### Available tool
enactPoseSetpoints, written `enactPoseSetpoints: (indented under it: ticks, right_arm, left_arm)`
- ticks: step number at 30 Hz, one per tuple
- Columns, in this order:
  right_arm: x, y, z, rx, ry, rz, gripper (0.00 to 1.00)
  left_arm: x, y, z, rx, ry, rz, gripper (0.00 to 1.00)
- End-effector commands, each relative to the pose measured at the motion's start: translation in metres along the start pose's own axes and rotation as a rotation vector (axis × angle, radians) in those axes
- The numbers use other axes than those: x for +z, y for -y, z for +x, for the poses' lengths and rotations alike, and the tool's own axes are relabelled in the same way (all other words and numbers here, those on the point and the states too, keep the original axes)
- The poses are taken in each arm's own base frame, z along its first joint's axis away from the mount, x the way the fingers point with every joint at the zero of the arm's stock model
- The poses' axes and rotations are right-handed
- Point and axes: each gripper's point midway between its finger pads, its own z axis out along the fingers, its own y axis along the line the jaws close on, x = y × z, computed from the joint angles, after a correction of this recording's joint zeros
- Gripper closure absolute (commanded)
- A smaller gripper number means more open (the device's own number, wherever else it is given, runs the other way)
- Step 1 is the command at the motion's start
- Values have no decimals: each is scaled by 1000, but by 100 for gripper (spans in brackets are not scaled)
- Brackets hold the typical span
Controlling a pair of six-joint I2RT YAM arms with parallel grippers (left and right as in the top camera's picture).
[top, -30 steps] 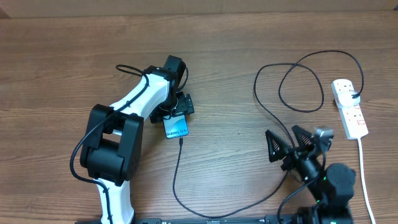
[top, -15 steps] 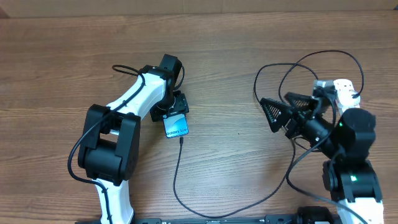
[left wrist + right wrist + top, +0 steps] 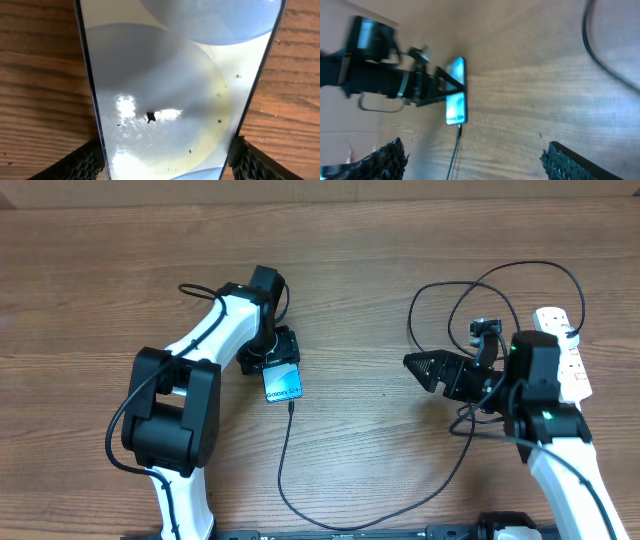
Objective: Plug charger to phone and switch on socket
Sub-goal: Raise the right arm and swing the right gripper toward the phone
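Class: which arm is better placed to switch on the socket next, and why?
Right. The right gripper is open, holding nothing, and its arm is beside the socket. The left gripper is across the table, clamped on the phone, with the charger tip at the phone's end.

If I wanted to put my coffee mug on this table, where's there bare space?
The wooden table is bare along its far edge, and between the slim blue-screened smartphone and the right tool. It is crowded at right, where the thin black cable loops beside the white power strip.
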Motion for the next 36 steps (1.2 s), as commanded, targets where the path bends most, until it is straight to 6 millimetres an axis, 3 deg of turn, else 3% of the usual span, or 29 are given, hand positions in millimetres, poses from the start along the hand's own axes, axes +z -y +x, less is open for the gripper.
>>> enactPoseSetpoints:
  ticks: [1,5,8,11,15,18,21,25,32,36]
  right_arm:
    - [19,9,11,100,-99,-6,12]
    - [44,16,35,138,-227,-11,13]
    - [60,20,48,134,-285,-1,12]
    - [68,22,53,134,-305,0,8]
    - [69,29,50,129,-289,42,2]
    - [69,32,50,130,-283,59,0]
    - [69,32,49,127,-280,57,0]
    - [69,34,49,125,-280,66,0]
    - [69,40,49,126,-272,99,0]
    - [68,40,50,130,-278,102,0]
  left_arm:
    - [43,5,43,52,-231,110,31]
    - [39,13,46,62,-258,183,30]
    - [40,13,41,68,-237,181,17]
    - [36,4,34,24,-218,105,5]
    - [12,-10,14,-21,-160,-37,0]
    - [-5,-2,-2,-92,-103,-54,0]
    - [-3,6,-10,-147,-64,-31,0]
    - [1,30,-20,-95,6,16,0]
    - [6,37,-9,-51,50,-87,0]
    - [7,27,-4,-57,57,-159,0]
